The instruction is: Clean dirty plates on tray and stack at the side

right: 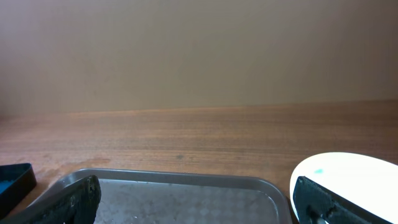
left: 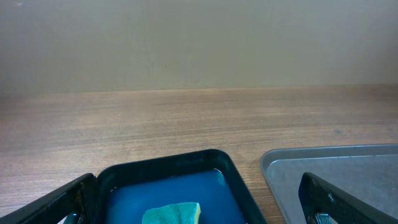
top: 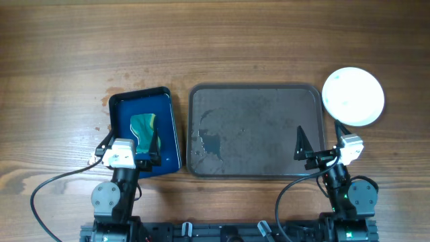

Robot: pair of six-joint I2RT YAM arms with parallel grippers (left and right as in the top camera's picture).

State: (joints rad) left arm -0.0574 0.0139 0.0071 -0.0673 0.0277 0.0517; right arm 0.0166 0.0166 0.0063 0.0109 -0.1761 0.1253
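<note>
The large grey-brown tray [top: 255, 131] lies in the middle of the table with nothing on it, only scuffs and a wet patch. White plates [top: 353, 96] sit stacked on the table just right of the tray's far corner; I cannot tell how many. The top plate shows a small blue smear in the right wrist view [right: 348, 171]. My left gripper [top: 131, 143] is open over the near end of the small blue tray [top: 144, 131], above a teal sponge [top: 143, 128]. My right gripper [top: 321, 142] is open and empty over the tray's near right edge.
The blue tray [left: 168, 177] holds shallow liquid and the sponge [left: 173, 213]. Bare wooden table lies beyond both trays. The grey tray's corner shows in the left wrist view [left: 329, 162] and its far rim in the right wrist view [right: 180, 180].
</note>
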